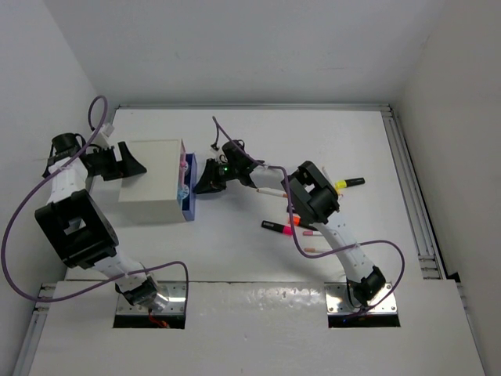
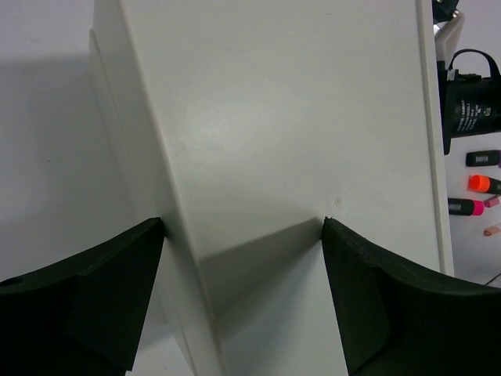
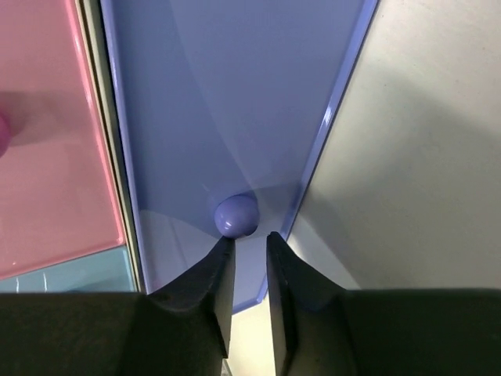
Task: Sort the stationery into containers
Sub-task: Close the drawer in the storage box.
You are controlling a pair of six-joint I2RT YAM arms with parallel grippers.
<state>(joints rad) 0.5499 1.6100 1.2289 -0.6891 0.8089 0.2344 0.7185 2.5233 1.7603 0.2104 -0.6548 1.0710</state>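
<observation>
The white cabinet stands at the left with its blue drawer pulled out on its right side. A small round blue knob is fixed to the front of the blue drawer, beside the pink drawer. My right gripper hovers just behind the knob, its jaws a little apart with nothing between them; from above it sits at the drawers. My left gripper is wide open, straddling a corner edge at the cabinet's left end. Pens and highlighters lie on the table to the right.
On the table lie a yellow-capped highlighter, a pink-capped one, an orange-capped one and white pens. The right arm reaches over them. White walls close in the table, and a rail runs along the right.
</observation>
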